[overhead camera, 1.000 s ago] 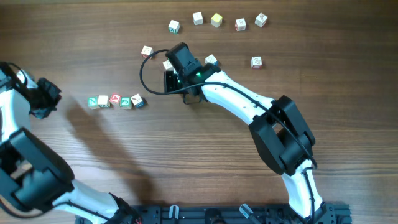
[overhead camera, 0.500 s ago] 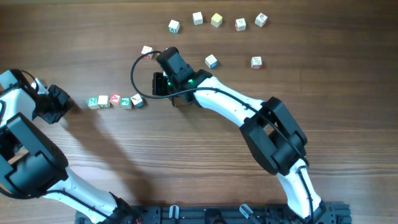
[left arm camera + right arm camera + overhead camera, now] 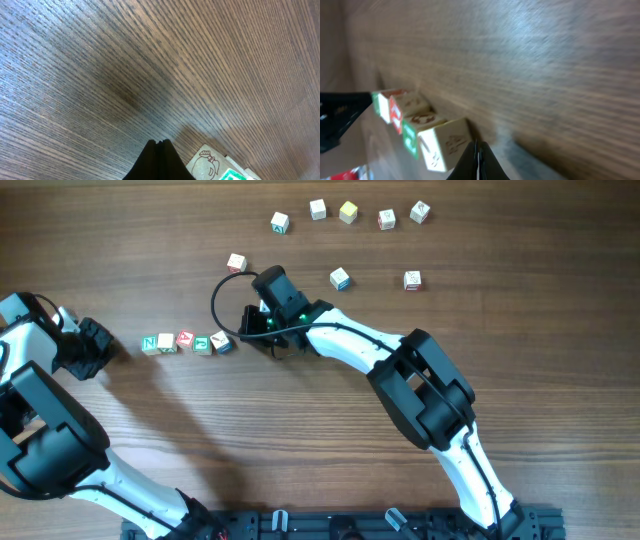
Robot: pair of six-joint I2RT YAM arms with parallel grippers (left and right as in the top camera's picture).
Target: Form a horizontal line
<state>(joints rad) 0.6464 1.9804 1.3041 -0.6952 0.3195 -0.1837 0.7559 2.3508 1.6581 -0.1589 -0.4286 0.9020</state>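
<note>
On the wooden bench (image 3: 500, 350), the right gripper (image 3: 478, 150) sat just right of the horizontal line (image 3: 186, 342) of letter cubes, pressed together and empty. The left gripper (image 3: 159, 146), likewise closed on nothing, sat just left of it.

Matt wood-grain table (image 3: 520, 380), horizontal line (image 3: 186, 341) of pale matt wooden cubes, glossy white plastic right arm (image 3: 355, 343)

**Both pairs of jaws closed**

The left gripper (image 3: 100, 346) is near the left edge of the worktop (image 3: 520, 330), its jaws pressed together. The right arm (image 3: 380, 352) reaches from the near edge toward the middle. The right gripper (image 3: 250, 326) is closed too.
</note>
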